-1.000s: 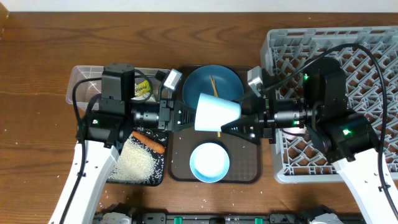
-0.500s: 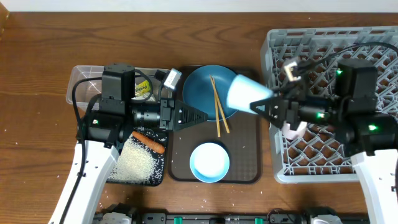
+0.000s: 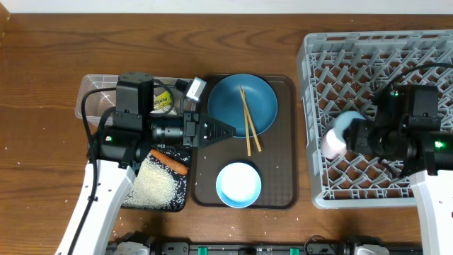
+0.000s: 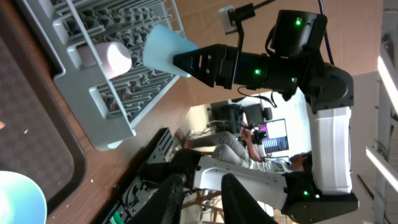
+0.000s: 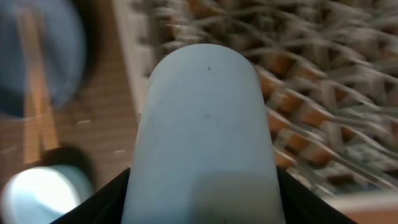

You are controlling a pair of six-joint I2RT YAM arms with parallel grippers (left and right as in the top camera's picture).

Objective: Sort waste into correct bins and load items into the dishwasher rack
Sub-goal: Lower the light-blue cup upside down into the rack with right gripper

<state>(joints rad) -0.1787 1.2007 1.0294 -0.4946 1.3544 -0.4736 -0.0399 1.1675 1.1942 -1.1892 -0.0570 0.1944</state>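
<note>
cup [image 5: 205, 112]: light, stiff, prob slick; hold its wall
right pincer [image 3: 354, 134]: gripping cup
left pincer [image 4: 202, 180]: slightly open, empty

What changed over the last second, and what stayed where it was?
The right gripper, shut on the blue cup, carried it to the right, from above the tray to over the rack's left side, near the pink cup. Nothing was let go. The left gripper, plate, chopsticks and bowl stayed put.
</note>
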